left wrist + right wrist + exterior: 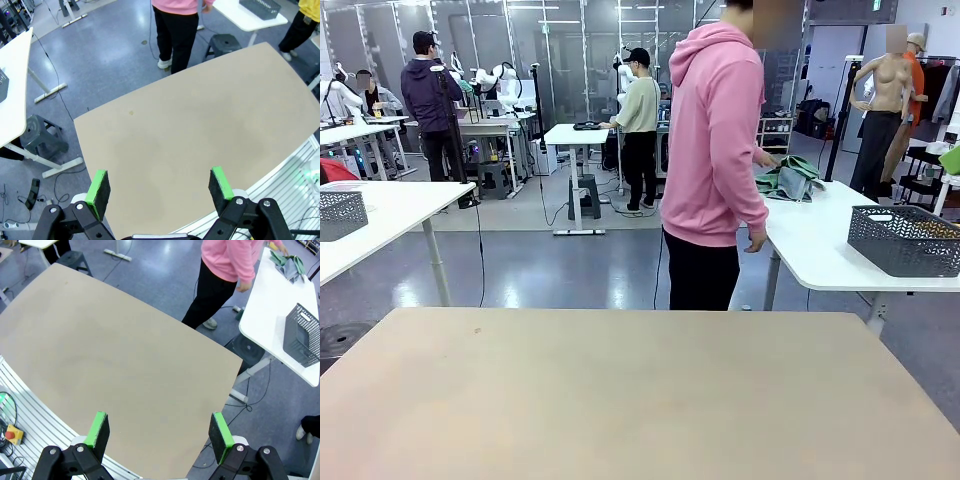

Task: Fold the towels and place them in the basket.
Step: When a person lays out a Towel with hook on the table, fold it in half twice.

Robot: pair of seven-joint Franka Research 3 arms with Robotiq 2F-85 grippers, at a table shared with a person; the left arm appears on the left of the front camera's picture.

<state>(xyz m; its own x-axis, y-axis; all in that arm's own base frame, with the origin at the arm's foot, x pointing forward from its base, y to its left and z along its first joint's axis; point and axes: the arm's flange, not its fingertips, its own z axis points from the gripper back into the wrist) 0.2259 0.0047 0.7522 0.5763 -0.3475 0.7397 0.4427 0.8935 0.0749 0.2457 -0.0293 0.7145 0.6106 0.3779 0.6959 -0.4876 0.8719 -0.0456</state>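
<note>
The towels, mint green and pale grey-blue, lie crumpled in a heap on a white side table at the right, beyond my beige table. A person in a pink hoodie stands there with one hand on them. The dark grey mesh basket stands on the same white table, nearer its right end. The right wrist view has the towels and the basket off to the side. My left gripper hangs open above the beige table. My right gripper is open too, holding nothing.
A second grey basket sits on another white table at the left. A dark stool stands on the floor beside my table, and another stool stands under the side table. Other people work at tables farther back.
</note>
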